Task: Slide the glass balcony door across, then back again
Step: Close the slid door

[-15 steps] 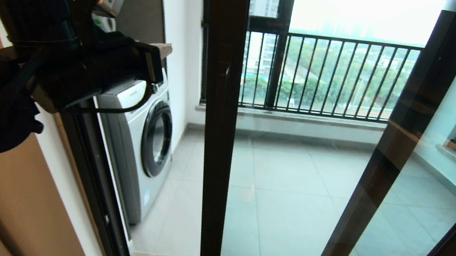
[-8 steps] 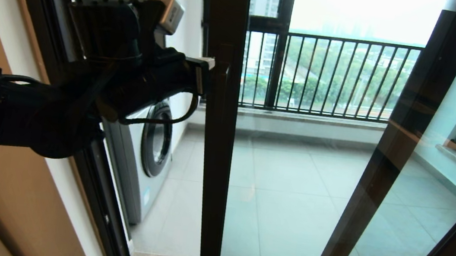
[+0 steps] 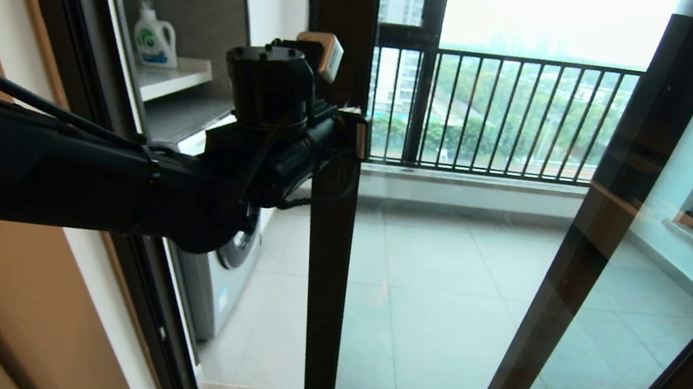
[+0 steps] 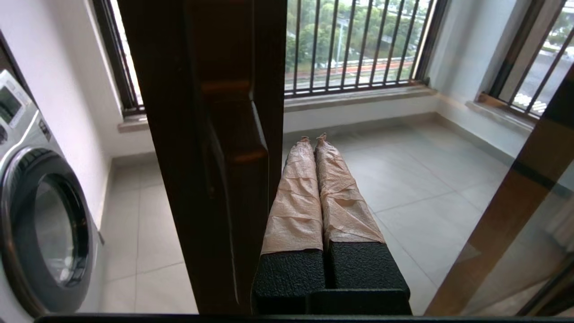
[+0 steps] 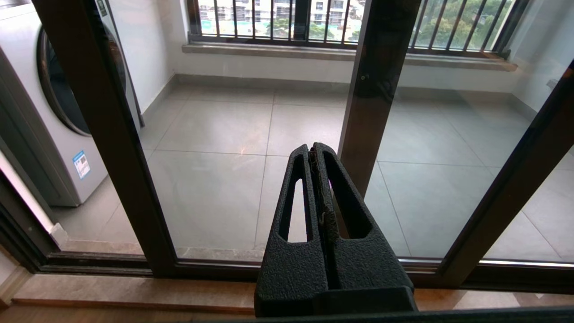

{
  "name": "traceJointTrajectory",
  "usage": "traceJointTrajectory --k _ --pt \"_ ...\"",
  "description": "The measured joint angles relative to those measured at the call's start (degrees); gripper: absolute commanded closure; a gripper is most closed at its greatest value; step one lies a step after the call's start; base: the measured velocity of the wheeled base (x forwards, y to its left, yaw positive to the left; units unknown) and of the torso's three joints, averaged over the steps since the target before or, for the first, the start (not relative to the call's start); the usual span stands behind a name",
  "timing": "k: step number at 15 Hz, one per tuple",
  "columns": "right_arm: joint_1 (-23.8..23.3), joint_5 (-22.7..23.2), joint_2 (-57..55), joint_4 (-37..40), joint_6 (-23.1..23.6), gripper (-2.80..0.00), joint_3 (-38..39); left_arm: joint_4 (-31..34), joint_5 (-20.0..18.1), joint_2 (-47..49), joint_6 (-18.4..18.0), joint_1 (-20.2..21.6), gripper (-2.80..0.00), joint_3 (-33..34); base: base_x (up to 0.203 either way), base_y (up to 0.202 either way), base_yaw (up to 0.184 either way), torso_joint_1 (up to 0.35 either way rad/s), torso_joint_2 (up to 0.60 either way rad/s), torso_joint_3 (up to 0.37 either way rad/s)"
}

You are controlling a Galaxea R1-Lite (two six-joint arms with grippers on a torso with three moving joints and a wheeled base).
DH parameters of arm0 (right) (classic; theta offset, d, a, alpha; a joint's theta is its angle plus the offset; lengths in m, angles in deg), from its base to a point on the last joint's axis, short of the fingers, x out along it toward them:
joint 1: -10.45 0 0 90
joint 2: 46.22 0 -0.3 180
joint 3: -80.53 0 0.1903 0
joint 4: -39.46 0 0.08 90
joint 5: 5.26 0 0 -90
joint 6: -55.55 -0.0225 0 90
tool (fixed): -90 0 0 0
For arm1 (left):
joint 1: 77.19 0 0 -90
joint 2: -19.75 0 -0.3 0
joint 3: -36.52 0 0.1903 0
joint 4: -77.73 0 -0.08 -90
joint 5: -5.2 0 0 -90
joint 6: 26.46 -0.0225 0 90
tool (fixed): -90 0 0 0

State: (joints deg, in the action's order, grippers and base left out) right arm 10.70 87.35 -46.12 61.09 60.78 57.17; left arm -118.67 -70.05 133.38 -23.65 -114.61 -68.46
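Note:
The glass balcony door (image 3: 441,285) is a clear panel in a dark brown frame, and its leading upright (image 3: 323,284) stands in mid view with an open gap to its left. My left gripper (image 3: 358,140) reaches across to that upright at handle height and hides the handle there. In the left wrist view its taped fingers (image 4: 298,188) are shut with nothing between them, lying alongside the upright's glass side, next to the dark handle (image 4: 235,148). My right gripper (image 5: 312,150) is shut and empty, low before the glass near the sill, out of the head view.
A white washing machine (image 3: 223,285) stands on the balcony behind the open gap, under a shelf (image 3: 172,77) with a detergent bottle (image 3: 154,35). A black railing (image 3: 502,114) closes the balcony's far side. A second brown upright (image 3: 601,219) shows to the right.
My left arm has swung right from the wall side to the door's upright, uncovering the shelf and bottle. The door's upright has not visibly shifted.

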Motion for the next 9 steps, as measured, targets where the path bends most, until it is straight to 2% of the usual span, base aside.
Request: traceJointTrajectory --k 2,9 --pt "0.0 0.0 0.0 0.0 0.0 0.0 0.0 0.3 0.6 1.0 1.1 -0.9 0.0 -0.7 0.0 0.0 0.0 0.0 0.0 0.0" --pt "0.0 0.0 0.0 0.0 0.0 0.0 0.0 2.8 2.4 5.7 0.9 -1.0 0.0 -6.1 0.0 0.0 0.0 0.0 0.0 0.0"
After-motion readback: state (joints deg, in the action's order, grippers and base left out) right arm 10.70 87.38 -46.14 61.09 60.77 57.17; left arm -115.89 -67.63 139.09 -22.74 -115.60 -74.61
